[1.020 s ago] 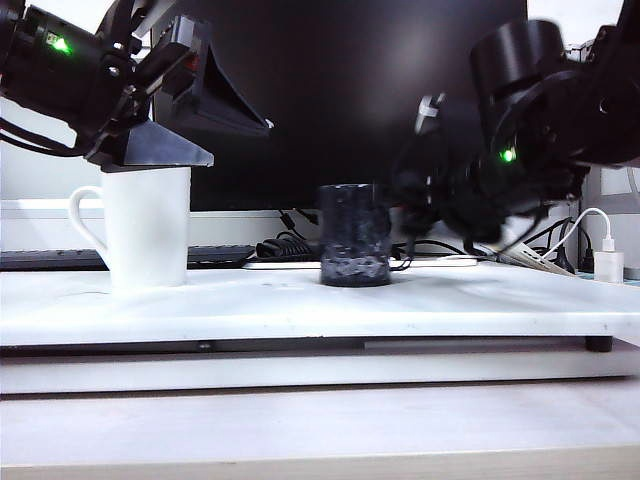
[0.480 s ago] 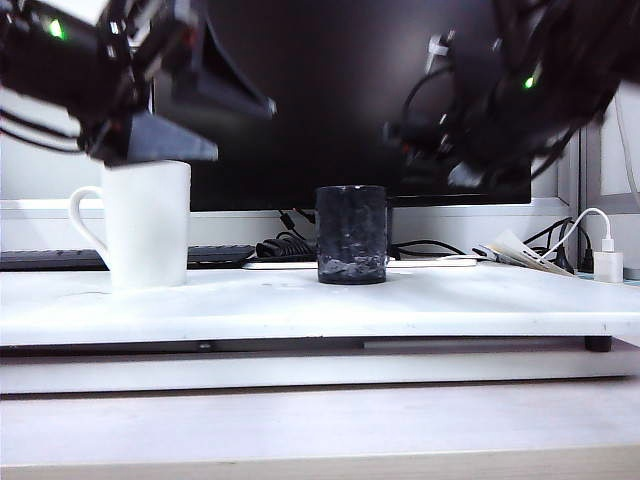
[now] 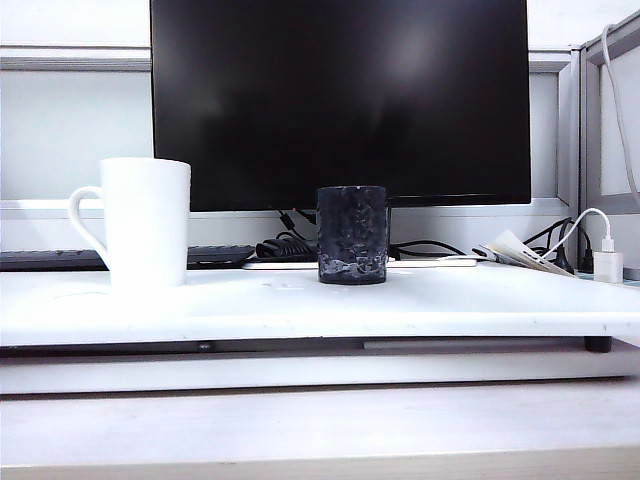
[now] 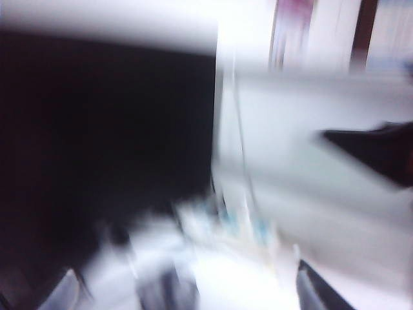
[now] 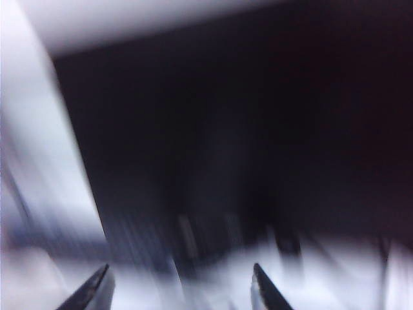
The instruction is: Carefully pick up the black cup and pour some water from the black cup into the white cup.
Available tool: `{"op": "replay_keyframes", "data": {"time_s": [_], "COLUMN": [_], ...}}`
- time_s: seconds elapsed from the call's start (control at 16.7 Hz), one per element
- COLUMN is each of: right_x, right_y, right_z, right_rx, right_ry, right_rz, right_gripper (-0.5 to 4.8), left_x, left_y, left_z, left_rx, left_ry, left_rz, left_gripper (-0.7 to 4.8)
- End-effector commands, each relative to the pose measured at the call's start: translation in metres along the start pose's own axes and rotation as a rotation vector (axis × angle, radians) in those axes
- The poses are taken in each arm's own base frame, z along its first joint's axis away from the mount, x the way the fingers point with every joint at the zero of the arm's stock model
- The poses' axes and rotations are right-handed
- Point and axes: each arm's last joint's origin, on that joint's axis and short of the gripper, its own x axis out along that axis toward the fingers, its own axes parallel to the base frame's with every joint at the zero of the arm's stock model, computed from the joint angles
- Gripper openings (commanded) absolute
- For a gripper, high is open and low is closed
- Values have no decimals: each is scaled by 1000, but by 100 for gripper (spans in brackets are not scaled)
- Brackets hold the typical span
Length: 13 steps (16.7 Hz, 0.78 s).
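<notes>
Cups (image 3: 352,234) stand untouched on my surface (image 3: 300,310); left tool (image 4: 193,290) and right tool (image 5: 177,290) both gape empty, off the exterior view; next, keep withdrawing both arms.

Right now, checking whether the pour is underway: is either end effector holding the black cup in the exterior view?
No: the black cup stands upright and alone on the white table, with no end effector in that view.

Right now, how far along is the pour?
Looks done or not started: I can't see water. The black cup stands upright on the table, apart from the white cup. In hand: nothing; both arms are outside the exterior view, left pincer and right pincer open, empty. Left: can't tell.
</notes>
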Motion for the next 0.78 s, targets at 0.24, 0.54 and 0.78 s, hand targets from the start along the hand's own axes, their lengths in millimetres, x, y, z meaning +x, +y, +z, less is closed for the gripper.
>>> {"op": "replay_keyframes", "data": {"time_s": [0.24,0.54,0.78], "right_x": [-168,-164,-131], "right_y": [-22,-20,-21], "right_z": [45,13,-45], "right_rx": [-118,23,27], "right_ry": [-142,50,141], "right_rz": [7,170,179], "right_gripper": [275,274,247], "left_x": [-121,-115,-104], "left_y": [-36,-32,-24], "left_z": [26,-4,-44], "left_rx": [139,-66,-124], "left_ry": [-102,165,261], "left_rz": [225,202,230], "left_gripper": [479,479,479]}}
